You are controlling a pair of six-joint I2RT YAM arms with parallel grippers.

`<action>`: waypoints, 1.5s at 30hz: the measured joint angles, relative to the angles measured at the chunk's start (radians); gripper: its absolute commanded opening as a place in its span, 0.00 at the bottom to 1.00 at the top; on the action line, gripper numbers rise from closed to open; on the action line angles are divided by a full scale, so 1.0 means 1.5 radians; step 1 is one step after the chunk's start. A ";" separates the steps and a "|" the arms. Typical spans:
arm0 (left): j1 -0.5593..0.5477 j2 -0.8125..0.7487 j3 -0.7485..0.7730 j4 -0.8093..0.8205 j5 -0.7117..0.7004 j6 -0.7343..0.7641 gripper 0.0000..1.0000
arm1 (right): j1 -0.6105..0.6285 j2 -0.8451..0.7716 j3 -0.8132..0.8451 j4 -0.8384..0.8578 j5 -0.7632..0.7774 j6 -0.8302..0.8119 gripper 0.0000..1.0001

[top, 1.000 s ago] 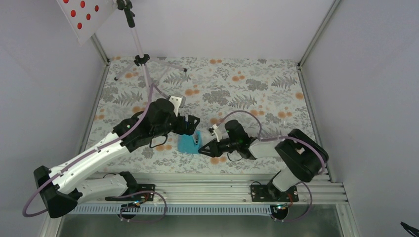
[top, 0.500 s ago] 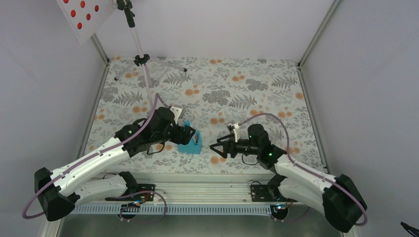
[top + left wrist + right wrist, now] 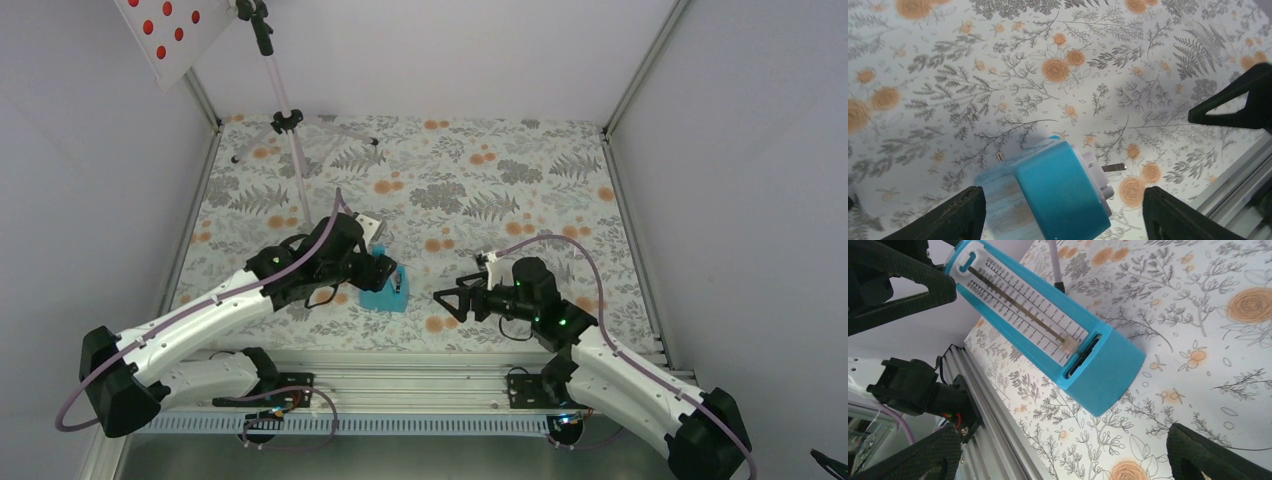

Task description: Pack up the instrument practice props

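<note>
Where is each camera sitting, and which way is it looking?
Top camera: high behind the arms, looking down on the flowery table; left arm and right arm show.
Left wrist: above the turquoise metronome, looking down; own jaws at bottom corners.
Right wrist: low, facing the metronome's front; own jaws at bottom corners.
All three share the metronome.

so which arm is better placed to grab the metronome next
Left. The left end effector is open astride the turquoise metronome, a finger on each side; the right end effector is open too but stands apart from it.
</note>
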 measured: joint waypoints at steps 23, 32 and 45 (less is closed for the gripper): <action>0.022 -0.011 -0.034 0.055 0.037 0.163 0.40 | 0.000 -0.039 0.074 -0.061 0.064 0.004 1.00; 0.026 0.045 -0.010 0.097 0.127 0.298 0.39 | 0.000 -0.054 0.070 -0.058 0.014 -0.051 0.98; -0.028 0.146 0.067 0.101 0.170 0.390 0.97 | 0.000 -0.096 -0.023 0.015 -0.028 -0.085 0.99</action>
